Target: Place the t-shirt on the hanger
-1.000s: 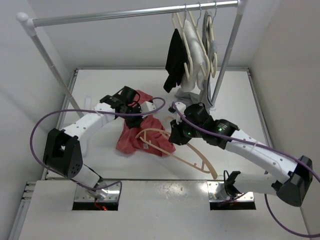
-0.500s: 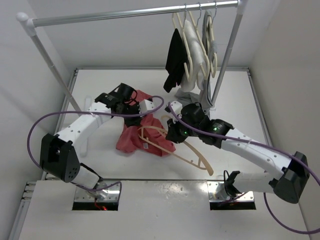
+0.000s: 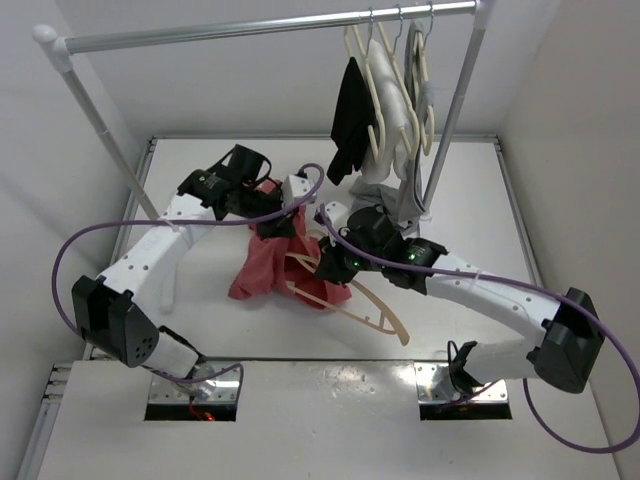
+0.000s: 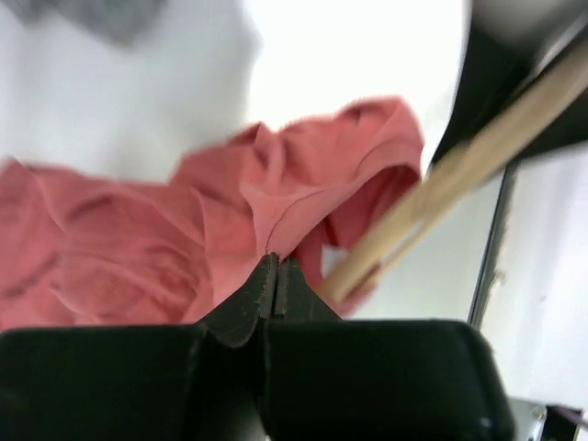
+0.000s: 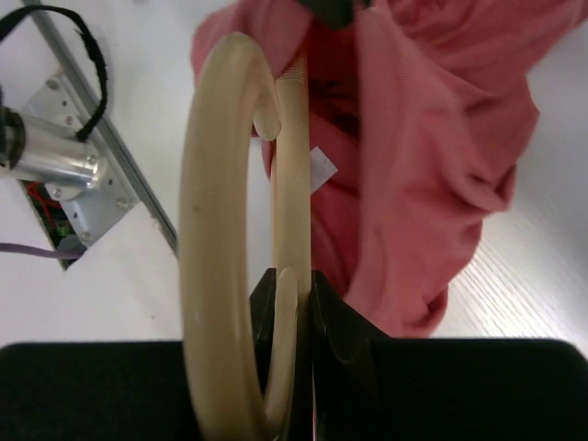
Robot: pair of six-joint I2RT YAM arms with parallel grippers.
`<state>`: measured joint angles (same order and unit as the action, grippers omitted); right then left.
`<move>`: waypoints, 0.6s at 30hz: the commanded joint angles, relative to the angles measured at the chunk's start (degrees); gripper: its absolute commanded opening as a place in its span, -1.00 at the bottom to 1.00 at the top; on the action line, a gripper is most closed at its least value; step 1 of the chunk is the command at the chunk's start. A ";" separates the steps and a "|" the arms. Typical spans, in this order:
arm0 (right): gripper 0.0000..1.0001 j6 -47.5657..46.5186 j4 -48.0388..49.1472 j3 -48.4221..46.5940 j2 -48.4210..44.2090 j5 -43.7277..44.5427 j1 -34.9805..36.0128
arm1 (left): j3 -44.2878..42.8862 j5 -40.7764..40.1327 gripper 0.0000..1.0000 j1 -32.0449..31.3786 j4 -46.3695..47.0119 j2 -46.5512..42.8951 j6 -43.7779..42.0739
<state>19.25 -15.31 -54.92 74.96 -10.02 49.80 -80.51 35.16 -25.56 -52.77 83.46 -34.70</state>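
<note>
At table (image 3: 470,200) centre, t-shirt (image 3: 262,272) hangs bunched from left gripper (image 4: 276,272). Only the wrist view shows it pinched shut on a fold. Right gripper (image 5: 292,287) clamps hanger (image 5: 216,230). Both grippers have shifted closer together since the earlier frame.

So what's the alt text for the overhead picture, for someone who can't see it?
Two robot arms meet over a red t-shirt on a white table: the left gripper pinches the cloth, the right gripper holds a beige hanger at its edge. Behind, a rail carries pale hangers and a black garment.
</note>
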 commanded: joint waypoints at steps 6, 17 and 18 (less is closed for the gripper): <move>-1.00 0.09 8.27 -1.77 2.12 -1.84 2.67 | -10.89 6.59 -1.00 -4.58 0.83 -0.67 6.57; -1.00 0.18 13.20 3.76 -1.66 4.57 2.67 | -2.72 -2.46 0.36 -2.93 -0.22 -5.41 -1.69; -1.00 0.18 13.20 3.76 -1.66 4.57 2.67 | -2.72 -2.46 0.39 -2.22 -0.22 -6.37 -2.47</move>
<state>19.40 -8.54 -50.85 75.26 -8.03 52.75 -82.96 32.29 -29.04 -51.90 81.45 -34.46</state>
